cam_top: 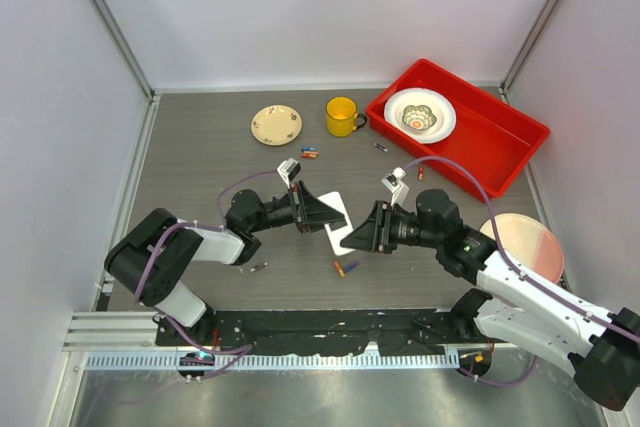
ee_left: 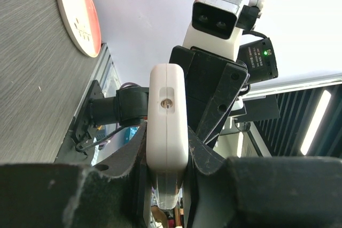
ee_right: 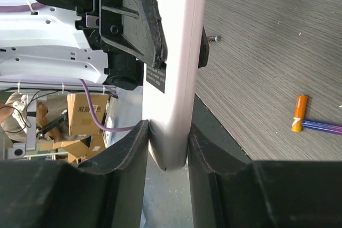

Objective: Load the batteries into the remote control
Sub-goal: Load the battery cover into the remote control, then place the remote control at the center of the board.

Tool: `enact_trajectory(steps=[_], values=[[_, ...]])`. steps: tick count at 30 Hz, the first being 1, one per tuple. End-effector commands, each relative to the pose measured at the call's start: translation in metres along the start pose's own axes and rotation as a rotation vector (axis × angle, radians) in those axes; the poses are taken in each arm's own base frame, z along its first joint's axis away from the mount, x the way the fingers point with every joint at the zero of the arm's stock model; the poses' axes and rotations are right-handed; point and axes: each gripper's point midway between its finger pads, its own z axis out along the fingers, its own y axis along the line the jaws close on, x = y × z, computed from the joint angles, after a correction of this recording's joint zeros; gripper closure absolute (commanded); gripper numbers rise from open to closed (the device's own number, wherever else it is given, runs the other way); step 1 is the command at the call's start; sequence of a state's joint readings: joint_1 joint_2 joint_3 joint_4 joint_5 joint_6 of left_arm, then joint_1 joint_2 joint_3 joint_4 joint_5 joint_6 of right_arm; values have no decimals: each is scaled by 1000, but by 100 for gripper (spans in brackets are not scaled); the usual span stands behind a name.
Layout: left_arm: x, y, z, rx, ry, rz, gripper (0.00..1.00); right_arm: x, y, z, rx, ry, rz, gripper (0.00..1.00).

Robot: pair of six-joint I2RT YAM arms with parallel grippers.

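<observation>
- The small slim white rectangular plastic remote control (cam_top: 341, 223) is at mid-table, gripped from both sides by the two arms
- The black two-finger left gripper (ee_left: 167, 150) is closed narrowly on the remote's left end, one finger pressed against each side
- The black two-finger right gripper (ee_right: 166, 142) clamps the opposite end the same way, its fingers touching the casing
- Two thin orange-and-purple cylindrical batteries (cam_top: 346, 267) lie on the grey wood-grain table (cam_top: 200, 167), just near of the remote
- More small loose cells (cam_top: 310, 153) lie farther back, beside the yellow ceramic mug (cam_top: 342, 115)
- A red plastic tray (cam_top: 490, 142) sits far right, holding a white patterned bowl (cam_top: 420, 115)
</observation>
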State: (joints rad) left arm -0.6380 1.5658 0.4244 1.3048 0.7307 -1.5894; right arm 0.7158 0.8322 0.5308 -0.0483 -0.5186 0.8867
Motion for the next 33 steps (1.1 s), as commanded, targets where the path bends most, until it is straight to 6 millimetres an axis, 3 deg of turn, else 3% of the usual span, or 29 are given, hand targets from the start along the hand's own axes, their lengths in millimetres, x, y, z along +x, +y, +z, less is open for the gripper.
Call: enact_trajectory(steps=[1, 2, 10, 15, 16, 17, 19, 21, 24, 27, 29, 30, 31, 32, 33], values=[[2, -58, -1, 216, -4, 193, 100, -15, 14, 5, -47, -38, -42, 95], [4, -57, -1, 214, 2, 192, 100, -17, 14, 7, -43, -44, -38, 99], [45, -43, 7, 179, 129, 187, 100, -49, 23, 18, -60, -166, -34, 99], [46, -45, 5, 178, 129, 209, 100, -49, 36, 26, -132, -126, -52, 99], [46, -46, 5, 167, 129, 210, 100, -49, 39, 25, -140, -122, -59, 97], [46, -47, 6, 166, 130, 219, 100, -48, 39, 26, -143, -114, -55, 85], [44, -48, 6, 158, 125, 239, 100, -49, 42, 24, -161, -127, -58, 83], [44, -48, 7, 150, 120, 245, 100, -50, 46, 21, -180, -140, -53, 99], [40, -46, 7, 138, 97, 251, 100, -47, 49, 17, -197, -140, -70, 99], [25, -38, 7, 89, 35, 235, 75, -44, 39, 11, -106, -116, -134, 99], [9, -29, 1, 41, -49, 210, 56, -43, 22, 4, 39, -86, -158, 99], [-4, -26, -4, 20, -96, 203, 40, -51, 27, -2, 66, -94, -223, 99], [-9, -20, -7, -10, -121, 185, 18, -43, 10, -9, 163, -51, -219, 99], [-19, -19, -9, -25, -169, 194, 3, -49, 1, -13, 236, -66, -237, 99], [-27, -26, -14, -23, -208, 212, 0, -60, 5, -19, 271, -84, -292, 99]])
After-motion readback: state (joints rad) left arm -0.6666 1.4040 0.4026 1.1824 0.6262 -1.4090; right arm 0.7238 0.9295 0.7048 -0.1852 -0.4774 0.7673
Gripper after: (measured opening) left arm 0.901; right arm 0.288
